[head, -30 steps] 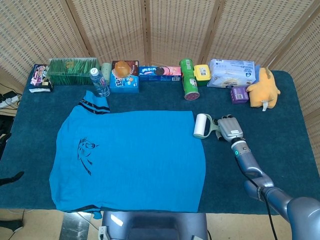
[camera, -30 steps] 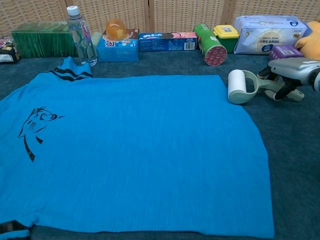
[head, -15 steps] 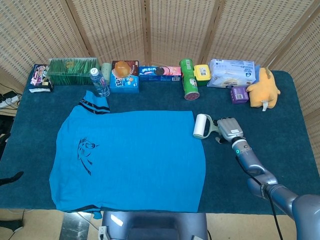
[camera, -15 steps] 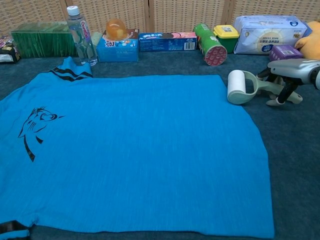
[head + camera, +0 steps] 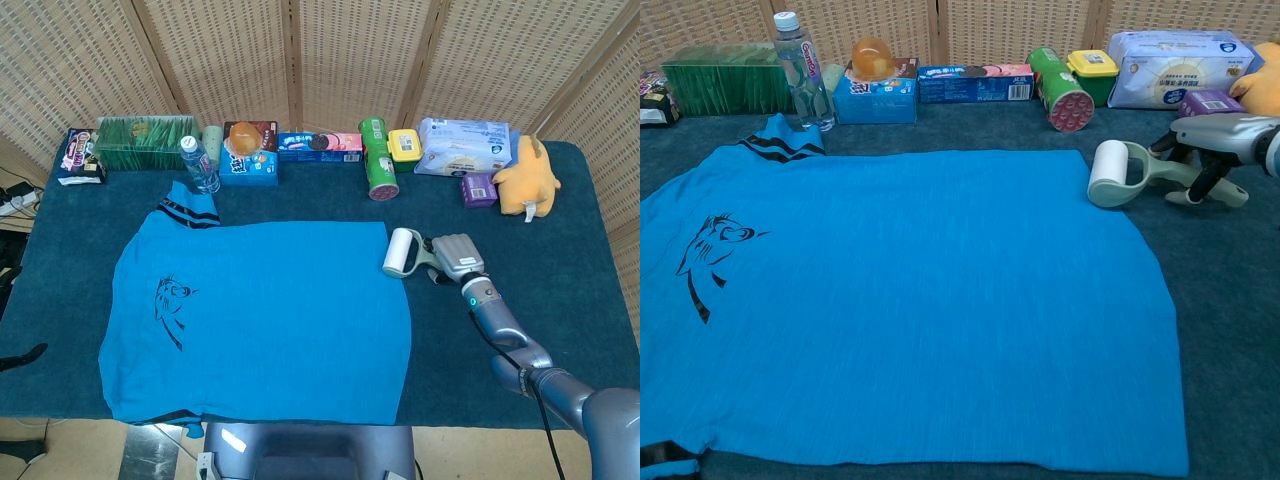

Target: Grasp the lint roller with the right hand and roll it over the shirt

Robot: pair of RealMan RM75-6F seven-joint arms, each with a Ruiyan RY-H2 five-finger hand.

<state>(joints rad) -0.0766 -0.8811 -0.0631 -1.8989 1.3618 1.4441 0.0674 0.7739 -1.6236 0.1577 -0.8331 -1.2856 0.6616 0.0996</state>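
At the shirt's (image 5: pixel 262 316) right edge on the table (image 5: pixel 560 270), the lint roller (image 5: pixel 1120 172) lay flat, its white drum just touching the cloth and its pale-green handle running rightward, long axis roughly across the table. The right hand (image 5: pixel 456 256) had its fingers (image 5: pixel 1202 183) curled around that handle. It looked light, rigid plastic; the handle was the place to hold, not the sticky drum.
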